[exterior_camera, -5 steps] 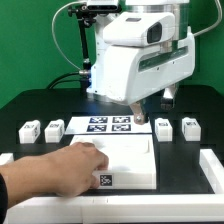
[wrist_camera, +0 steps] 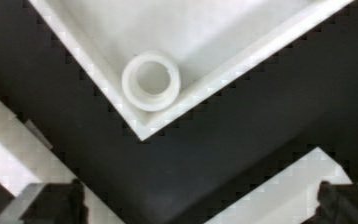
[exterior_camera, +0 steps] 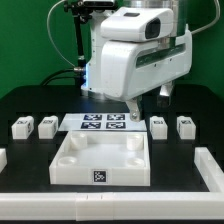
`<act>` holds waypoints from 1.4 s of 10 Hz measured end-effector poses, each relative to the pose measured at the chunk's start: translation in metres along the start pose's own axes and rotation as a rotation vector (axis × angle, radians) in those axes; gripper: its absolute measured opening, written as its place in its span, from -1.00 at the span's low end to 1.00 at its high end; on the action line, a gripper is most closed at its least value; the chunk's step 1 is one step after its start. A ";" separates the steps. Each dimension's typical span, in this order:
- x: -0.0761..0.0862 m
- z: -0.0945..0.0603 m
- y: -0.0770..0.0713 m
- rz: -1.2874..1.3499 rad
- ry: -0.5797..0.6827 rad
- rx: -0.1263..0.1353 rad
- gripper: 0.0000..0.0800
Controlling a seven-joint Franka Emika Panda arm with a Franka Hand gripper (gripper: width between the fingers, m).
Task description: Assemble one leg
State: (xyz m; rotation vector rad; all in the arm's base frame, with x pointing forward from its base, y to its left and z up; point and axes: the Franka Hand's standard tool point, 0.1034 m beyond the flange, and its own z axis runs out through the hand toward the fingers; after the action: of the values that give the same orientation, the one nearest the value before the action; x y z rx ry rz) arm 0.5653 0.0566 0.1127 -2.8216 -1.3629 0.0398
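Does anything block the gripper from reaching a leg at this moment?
Nothing visible does. The gripper, jaws open, hangs over a corner of the large flat white square panel; the nearest small white stubby plastic leg stands uncovered toward the exterior view's right.

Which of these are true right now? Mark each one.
1. Four legs stand loose, two on each side of the marker board. True.
2. The jaws hold a leg. False: they stand open and empty.
3. The panel lies nearer the exterior camera than the marker board. True.
4. A leg sits in the corner hole in the wrist view. False: that hole is empty.
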 end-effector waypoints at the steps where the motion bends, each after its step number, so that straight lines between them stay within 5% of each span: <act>1: 0.000 0.000 0.000 0.000 0.000 0.000 0.62; 6: -0.004 0.002 -0.001 -0.034 0.002 -0.003 0.62; 9: -0.083 0.029 -0.035 -0.380 -0.010 0.009 0.62; 11: -0.122 0.054 -0.044 -0.612 0.000 0.017 0.62; 14: -0.122 0.081 -0.052 -0.647 0.026 0.012 0.62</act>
State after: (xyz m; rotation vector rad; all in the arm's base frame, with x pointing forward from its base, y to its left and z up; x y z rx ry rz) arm 0.4469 -0.0069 0.0345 -2.2211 -2.1684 0.0064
